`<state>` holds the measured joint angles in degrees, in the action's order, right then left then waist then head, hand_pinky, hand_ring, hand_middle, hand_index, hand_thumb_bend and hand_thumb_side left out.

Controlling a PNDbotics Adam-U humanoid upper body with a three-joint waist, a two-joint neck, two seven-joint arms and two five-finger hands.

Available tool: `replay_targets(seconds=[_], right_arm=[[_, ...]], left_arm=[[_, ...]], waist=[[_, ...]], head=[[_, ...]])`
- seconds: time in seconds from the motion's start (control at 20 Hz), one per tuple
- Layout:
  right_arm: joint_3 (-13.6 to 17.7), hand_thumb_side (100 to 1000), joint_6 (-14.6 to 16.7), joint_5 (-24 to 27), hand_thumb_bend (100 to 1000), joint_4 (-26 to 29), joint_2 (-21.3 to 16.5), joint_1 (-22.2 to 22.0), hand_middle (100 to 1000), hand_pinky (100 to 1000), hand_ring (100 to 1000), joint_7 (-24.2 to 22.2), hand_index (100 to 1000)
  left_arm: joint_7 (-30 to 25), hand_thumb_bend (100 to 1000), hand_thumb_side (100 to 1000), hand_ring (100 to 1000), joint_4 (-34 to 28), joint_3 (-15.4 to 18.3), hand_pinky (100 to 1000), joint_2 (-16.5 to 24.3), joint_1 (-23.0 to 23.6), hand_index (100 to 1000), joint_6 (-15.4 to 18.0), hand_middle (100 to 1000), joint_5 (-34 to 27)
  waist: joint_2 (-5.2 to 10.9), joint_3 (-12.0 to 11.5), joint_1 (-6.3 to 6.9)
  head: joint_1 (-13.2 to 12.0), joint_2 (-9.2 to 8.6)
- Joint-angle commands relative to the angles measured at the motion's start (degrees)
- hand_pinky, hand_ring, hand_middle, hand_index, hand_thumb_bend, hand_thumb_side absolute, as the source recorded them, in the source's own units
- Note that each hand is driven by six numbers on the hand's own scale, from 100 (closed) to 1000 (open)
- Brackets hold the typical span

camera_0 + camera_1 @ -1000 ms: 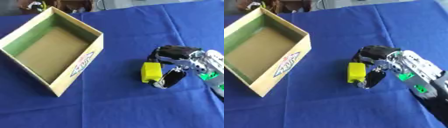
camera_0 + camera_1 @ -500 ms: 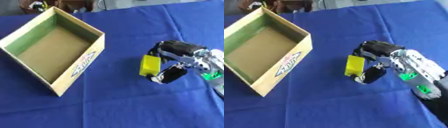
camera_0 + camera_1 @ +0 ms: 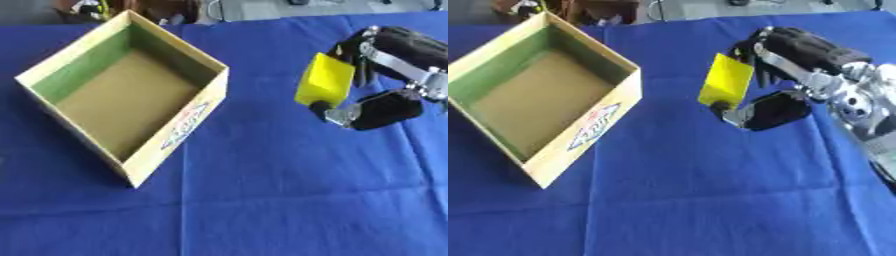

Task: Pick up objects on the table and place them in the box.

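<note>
A yellow block (image 3: 325, 84) hangs above the blue cloth, pinched between the thumb and fingers of my right hand (image 3: 794, 70), which comes in from the right. The block is tilted and sits to the right of an open cardboard box (image 3: 215, 84) with a green and brown inside, which holds nothing that I can see. Some cloth lies between the block and the box's near right wall. My left hand shows in neither view.
The blue cloth (image 3: 262, 200) covers the whole table. Dark objects and cables (image 3: 87, 7) lie beyond the far edge, behind the box.
My right hand has lifted the yellow block off the cloth and carried it up. The camera has also shifted, so the box sits a little differently.
</note>
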<state>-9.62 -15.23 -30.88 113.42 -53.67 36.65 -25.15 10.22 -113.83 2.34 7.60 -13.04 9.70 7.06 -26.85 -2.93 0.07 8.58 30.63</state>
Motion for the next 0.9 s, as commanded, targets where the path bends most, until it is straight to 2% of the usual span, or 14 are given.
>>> replay_targets(seconds=[0.05, 0.15, 0.2, 0.25, 0.6, 0.8, 0.9], right_arm=[[1.8, 475, 0.0, 2.1, 100, 1.2, -3.2, 1.7, 345, 406, 423, 2.2, 450], [2.0, 481, -0.3, 2.6, 100, 1.2, -3.7, 2.4, 341, 406, 422, 3.0, 447], [2.1, 517, -0.5, 2.8, 100, 1.2, -3.9, 2.9, 341, 406, 422, 3.4, 447], [2.2, 484, -0.7, 2.9, 100, 1.2, -4.1, 3.3, 341, 405, 421, 3.7, 446], [2.5, 480, -3.1, 3.9, 100, 1.2, -4.3, 7.4, 332, 388, 413, 6.7, 436], [2.1, 472, -4.1, 4.3, 100, 1.2, -3.7, 10.3, 325, 375, 407, 9.7, 433], [2.0, 470, -5.3, 4.7, 100, 1.2, -2.8, 12.6, 324, 377, 407, 11.5, 432]], left_arm=[[-0.1, 100, 900, 435, -0.8, 0.1, 259, 1.2, 0.0, 618, -0.1, 550, 0.3], [-0.1, 100, 899, 435, -0.8, 0.0, 259, 1.4, 0.0, 619, -0.1, 551, 0.2], [-0.2, 100, 919, 435, -0.8, 0.0, 259, 1.5, 0.0, 619, -0.1, 551, 0.2], [-0.2, 100, 899, 435, -0.8, -0.1, 259, 1.6, 0.1, 619, 0.0, 551, 0.1], [-0.7, 100, 897, 435, -0.8, -0.5, 259, 2.0, 0.0, 619, 0.1, 551, -0.2], [-0.9, 100, 896, 434, -0.8, -0.6, 258, 2.2, -0.3, 619, 0.1, 551, -0.4], [-1.1, 100, 895, 434, -0.8, -0.8, 257, 2.3, -0.7, 619, 0.3, 551, -0.5]], waist=[[1.64, -1.0, -0.67], [1.78, -2.2, -1.21], [1.87, -2.8, -1.44], [1.95, -3.4, -1.64], [2.32, -6.5, -2.72], [2.13, -7.9, -3.13], [1.67, -9.3, -3.45]], head=[[0.7, -0.22], [1.3, -0.05], [1.6, 0.08], [1.9, 0.15], [5.1, -0.17], [6.6, -0.51], [8.3, -0.82]])
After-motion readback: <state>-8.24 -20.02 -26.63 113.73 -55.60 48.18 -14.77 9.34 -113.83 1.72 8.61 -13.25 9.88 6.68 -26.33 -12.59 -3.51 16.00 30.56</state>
